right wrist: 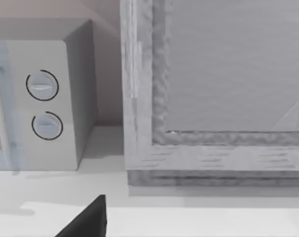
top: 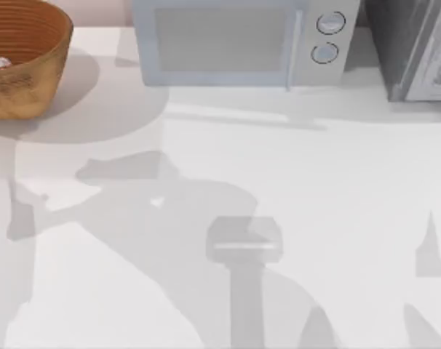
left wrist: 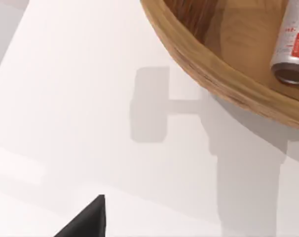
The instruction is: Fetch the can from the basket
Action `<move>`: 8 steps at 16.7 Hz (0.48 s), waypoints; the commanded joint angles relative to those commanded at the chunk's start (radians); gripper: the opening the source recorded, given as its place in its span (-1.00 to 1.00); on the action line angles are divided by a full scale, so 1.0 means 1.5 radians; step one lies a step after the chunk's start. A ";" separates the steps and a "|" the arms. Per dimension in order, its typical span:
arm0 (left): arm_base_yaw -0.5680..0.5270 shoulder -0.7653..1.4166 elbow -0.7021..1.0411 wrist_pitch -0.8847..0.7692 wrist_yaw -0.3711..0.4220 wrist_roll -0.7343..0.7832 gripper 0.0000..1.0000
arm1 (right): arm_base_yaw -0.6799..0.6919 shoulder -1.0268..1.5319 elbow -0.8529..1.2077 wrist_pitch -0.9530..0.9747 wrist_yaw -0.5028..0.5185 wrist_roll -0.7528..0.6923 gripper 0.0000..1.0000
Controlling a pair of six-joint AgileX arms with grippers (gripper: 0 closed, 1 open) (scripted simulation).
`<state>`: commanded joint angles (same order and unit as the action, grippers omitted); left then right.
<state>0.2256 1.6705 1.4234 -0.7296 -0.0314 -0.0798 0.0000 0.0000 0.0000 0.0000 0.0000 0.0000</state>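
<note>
At the table's far-left corner the can (left wrist: pixel 293 44) is cradled lying inside the basket (left wrist: pixel 223 81), untouched; jaw states cannot be told.

From my left wrist I see red print on the can (left wrist: pixel 293 42) lying in the basket (left wrist: pixel 223 79), but I can make out only a letter C. The microwave (top: pixel 239 43) carries two round dials, without readable marks.

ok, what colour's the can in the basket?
Silvery-white can with red print and a dark brown end; clearest in the left wrist view.
</note>
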 joint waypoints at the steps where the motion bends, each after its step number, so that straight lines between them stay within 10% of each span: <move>1: 0.002 0.057 0.063 -0.024 0.004 0.006 1.00 | 0.000 0.000 0.000 0.000 0.000 0.000 1.00; 8: -0.022 0.374 0.437 -0.179 0.048 0.078 1.00 | 0.000 0.000 0.000 0.000 0.000 0.000 1.00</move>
<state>0.1929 2.2312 2.0794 -0.9975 0.0410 0.0375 0.0000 0.0000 0.0000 0.0000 0.0000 0.0000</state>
